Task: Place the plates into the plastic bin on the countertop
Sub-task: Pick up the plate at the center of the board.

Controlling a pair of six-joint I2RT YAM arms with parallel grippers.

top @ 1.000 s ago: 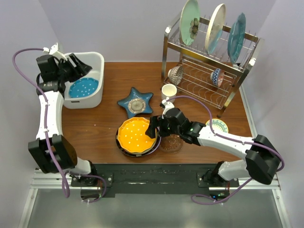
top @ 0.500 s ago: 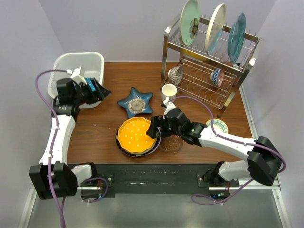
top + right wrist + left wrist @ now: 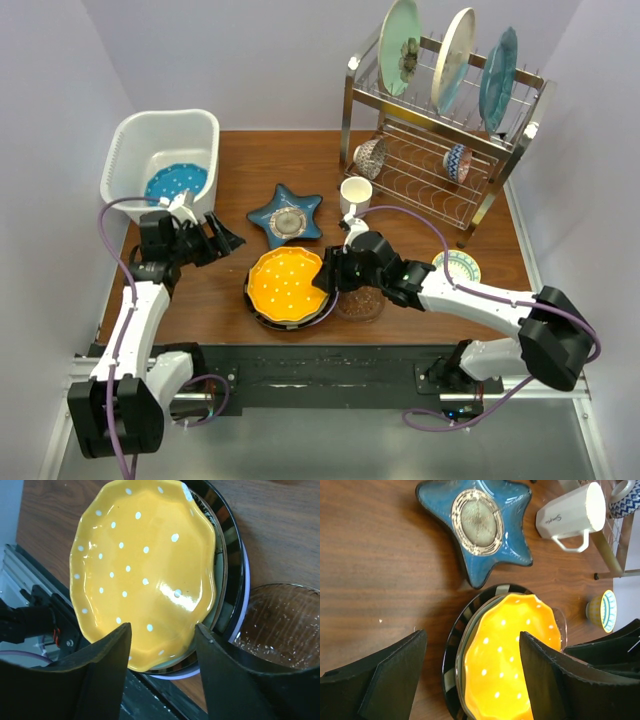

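An orange scalloped plate [image 3: 285, 285] [image 3: 140, 570] [image 3: 505, 660] tops a stack with a pale green plate, a black-rimmed plate [image 3: 451, 650] and a lavender rim beneath. My right gripper [image 3: 322, 272] [image 3: 162, 627] hovers at the stack's right edge, its jaws apart over the orange rim. A blue dotted plate [image 3: 176, 182] lies in the white plastic bin [image 3: 128, 140]. My left gripper [image 3: 222, 243] [image 3: 472, 634] is open and empty, low over the countertop [image 3: 210, 290] between bin and stack. The blue star dish [image 3: 287, 217] [image 3: 477, 525] lies behind the stack.
A glass bowl [image 3: 360, 302] [image 3: 275, 625] touches the stack's right side. A white mug [image 3: 355, 191] [image 3: 570, 512] and a small yellow-patterned bowl [image 3: 458, 265] stand near the steel dish rack [image 3: 440, 150], which holds three upright plates [image 3: 400, 45] and two bowls.
My left arm has drawn back from the bin and swung down toward the stack, leaving the blue dotted plate inside. My right jaws have narrowed over the orange plate's rim.
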